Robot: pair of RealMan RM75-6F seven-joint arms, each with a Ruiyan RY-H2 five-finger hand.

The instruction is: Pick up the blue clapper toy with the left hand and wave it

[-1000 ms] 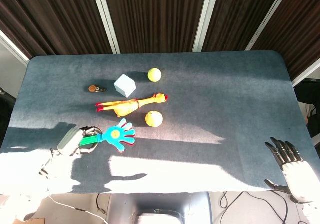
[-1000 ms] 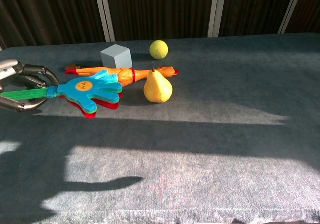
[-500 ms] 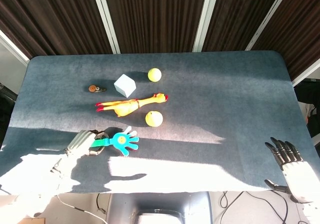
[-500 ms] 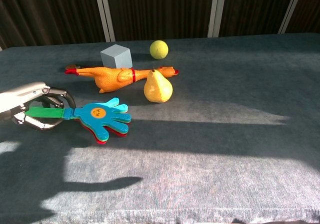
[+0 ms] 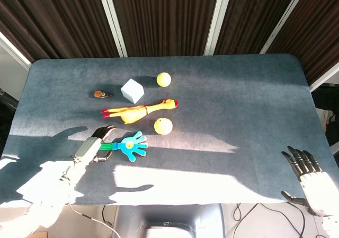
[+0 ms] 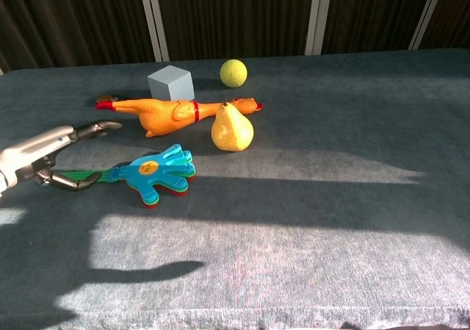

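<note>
**The clapper is lying down and your left hand is loosening**

The dark blue table (image 5: 238,100) is holding all the toys. The rubber chicken (image 6: 172,112), the yellow pear (image 6: 232,129), the gray cube (image 6: 171,82) and the yellow ball (image 6: 233,72) are sitting together toward the far side, with the chicken and the pear close to the clapper.

The blue clapper toy (image 6: 156,174) is lying flat on the table, just in front of the chicken and the pear. Its green handle (image 6: 81,176) is pointing at your left hand (image 6: 44,161).

Your left hand is reaching in low from the near left edge. Its top fingers (image 6: 92,130) are stretching out straight above the handle. Its lower fingers are curling beside the handle end. It is looking like a loose, opening hold, but I cannot tell if it is gripping the handle at all.

Your right hand (image 5: 305,168) is resting off the near right corner. Its fingers are spreading apart and holding nothing.
</note>
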